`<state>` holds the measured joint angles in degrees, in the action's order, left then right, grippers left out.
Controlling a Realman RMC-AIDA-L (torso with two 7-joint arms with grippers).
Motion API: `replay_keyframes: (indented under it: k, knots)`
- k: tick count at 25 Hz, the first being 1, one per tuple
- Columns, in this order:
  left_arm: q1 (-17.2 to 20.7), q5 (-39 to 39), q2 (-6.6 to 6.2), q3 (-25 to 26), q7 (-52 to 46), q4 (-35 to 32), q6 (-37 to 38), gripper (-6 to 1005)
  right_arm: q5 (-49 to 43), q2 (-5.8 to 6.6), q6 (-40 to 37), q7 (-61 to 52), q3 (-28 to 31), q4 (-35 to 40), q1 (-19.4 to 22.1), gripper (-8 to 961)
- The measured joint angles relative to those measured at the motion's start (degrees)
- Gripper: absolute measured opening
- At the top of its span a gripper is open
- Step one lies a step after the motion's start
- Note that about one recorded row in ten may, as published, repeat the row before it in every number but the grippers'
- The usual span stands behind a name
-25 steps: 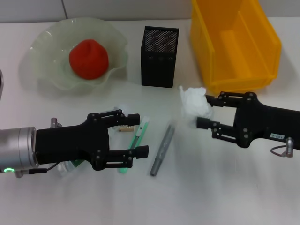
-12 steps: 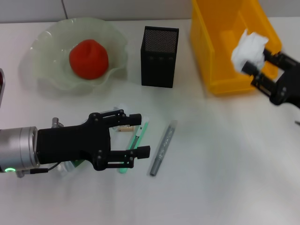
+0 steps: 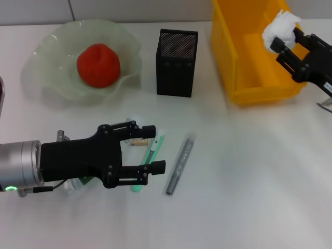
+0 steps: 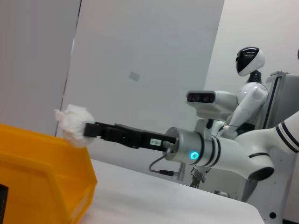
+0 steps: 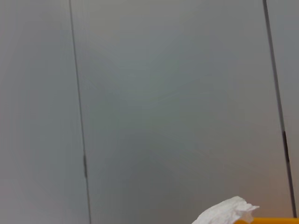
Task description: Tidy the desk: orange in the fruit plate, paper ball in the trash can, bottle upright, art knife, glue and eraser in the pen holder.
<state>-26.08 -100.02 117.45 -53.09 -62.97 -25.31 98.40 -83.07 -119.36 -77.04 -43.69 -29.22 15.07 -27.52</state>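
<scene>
White paper ball (image 3: 280, 27) pinched in right gripper (image 3: 288, 41) jaws above yellow bin (image 3: 249, 78); left gripper (image 3: 150, 150) spread.

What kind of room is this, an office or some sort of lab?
Probably a robotics lab set up like a desk. A white humanoid robot stands by bare grey wall panels, and staged items lie on the white table: a pen holder and a yellow bin.

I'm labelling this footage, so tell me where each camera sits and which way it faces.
Head view: above, looking down at the desk; both arms show, the left gripper open, the right gripper holding the paper ball.
Left wrist view: looks sideways across the desk at the right arm.
Right wrist view: faces the wall.
All three share the paper ball and yellow bin.
</scene>
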Motion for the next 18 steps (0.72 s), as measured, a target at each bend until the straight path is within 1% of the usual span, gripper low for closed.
replay_keyframes:
  k: [2,7,18]
  knots:
    - [0.0,0.0,0.02,0.0,0.0,0.0,-0.1,808,0.0,0.0,3.2,0.0,-0.4,-0.3,-1.9,520]
    - [0.0,0.0,0.06,0.1,-0.2,0.1,-0.3,808,0.1,0.0,6.5,0.0,-0.5,-1.1,-3.8,519]
    - [-0.3,0.0,0.06,0.7,-0.2,0.1,-0.3,808,0.1,0.01,6.3,0.1,-0.5,-1.2,-3.9,519]
